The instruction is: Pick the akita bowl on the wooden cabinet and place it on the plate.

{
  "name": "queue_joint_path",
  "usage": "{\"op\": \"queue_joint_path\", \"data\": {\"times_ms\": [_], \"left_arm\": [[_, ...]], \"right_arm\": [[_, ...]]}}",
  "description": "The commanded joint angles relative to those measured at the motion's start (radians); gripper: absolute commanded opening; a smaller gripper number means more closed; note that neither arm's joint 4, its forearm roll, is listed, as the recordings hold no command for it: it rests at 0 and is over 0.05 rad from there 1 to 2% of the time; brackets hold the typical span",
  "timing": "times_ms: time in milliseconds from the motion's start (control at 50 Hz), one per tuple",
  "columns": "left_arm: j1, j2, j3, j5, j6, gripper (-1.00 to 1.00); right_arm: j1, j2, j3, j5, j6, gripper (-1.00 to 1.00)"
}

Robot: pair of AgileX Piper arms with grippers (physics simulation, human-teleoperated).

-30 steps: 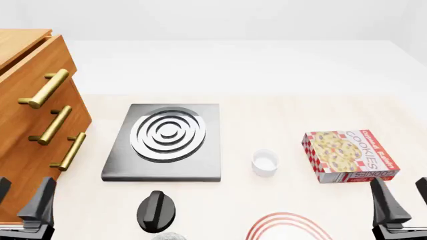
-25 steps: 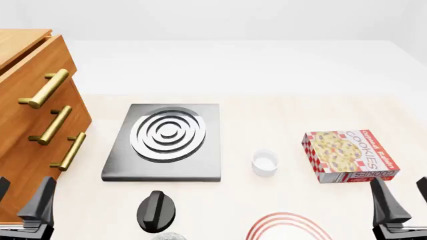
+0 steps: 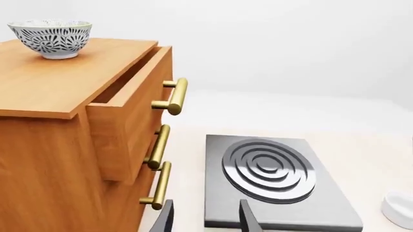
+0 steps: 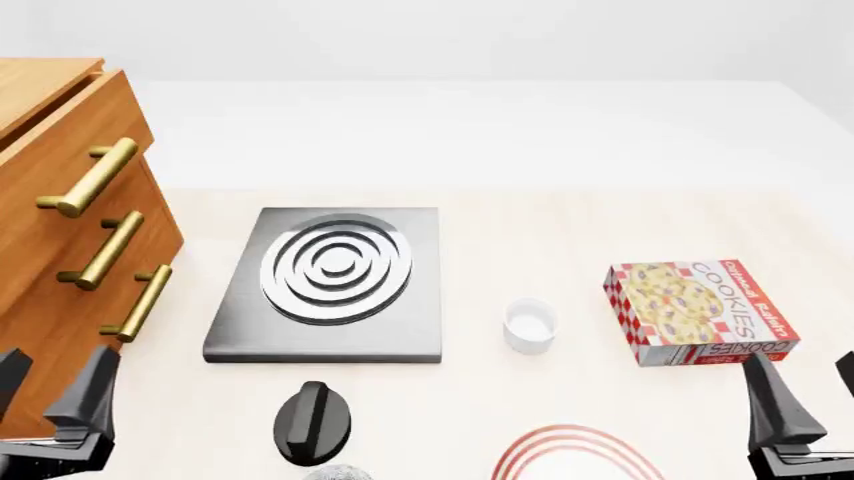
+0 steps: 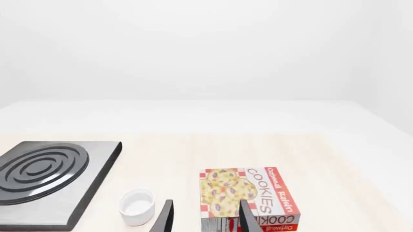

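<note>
White walls and a white floor are surrounding a pale wooden table [image 4: 534, 230] that is carrying everything in the scene. At the left of the table the wooden cabinet [image 4: 60, 250] is standing, its three brass bar handles [image 4: 91, 178] facing right and its top drawer showing slightly pulled out in the left wrist view. The akita bowl [image 3: 50, 37] is sitting upright on the cabinet's top, toward its far left corner, and it is showing only in the left wrist view. Just right of the cabinet a grey square stove plate [image 4: 327, 285] with silver rings is lying flat. A small white cup [image 4: 529, 325] is standing to its right, apart from it, and a cookie box [image 4: 698, 310] is lying further right. Near the front edge a black knob-like object [image 4: 314, 420] is lying, with a small grey object [image 4: 334, 472] just nearer, too cropped to identify. The plate [image 4: 577, 455] with red rings is lying at the near edge, right of the knob, only partly in view. The left gripper [image 4: 47, 395] is hovering at the near left beside the cabinet's lower front, its jaws spread and holding nothing. The right gripper [image 4: 807, 395] is hovering at the near right, just nearer than the cookie box, its jaws likewise spread and empty.
</note>
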Motion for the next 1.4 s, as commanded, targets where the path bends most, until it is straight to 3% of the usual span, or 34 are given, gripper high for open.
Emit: {"op": "queue_joint_path", "data": {"times_ms": [20,160,340,360,700,1200,1400], "left_arm": [[-0.002,0.107,-0.055,-0.026,-0.029,1.0],[-0.001,0.085,-0.155,0.073,-0.023,1.0],[-0.019,0.102,-0.295,0.158,-0.002,1.0],[-0.019,0.112,-0.304,0.159,-0.003,1.0],[-0.031,0.253,-0.569,0.302,-0.036,1.0],[0.031,0.41,-0.849,0.437,-0.098,1.0],[0.103,0.476,-0.955,0.493,-0.138,1.0]], "right_arm": [[0.0,0.001,-0.002,0.001,0.0,1.0],[-0.002,0.05,0.023,-0.066,-0.004,1.0],[-0.003,0.026,0.024,-0.048,0.004,1.0],[-0.001,0.021,0.023,-0.044,-0.013,1.0],[-0.002,0.018,0.024,-0.041,0.002,1.0],[-0.002,0.019,0.024,-0.042,0.004,1.0],[-0.003,0.019,0.024,-0.042,0.004,1.0]]}}
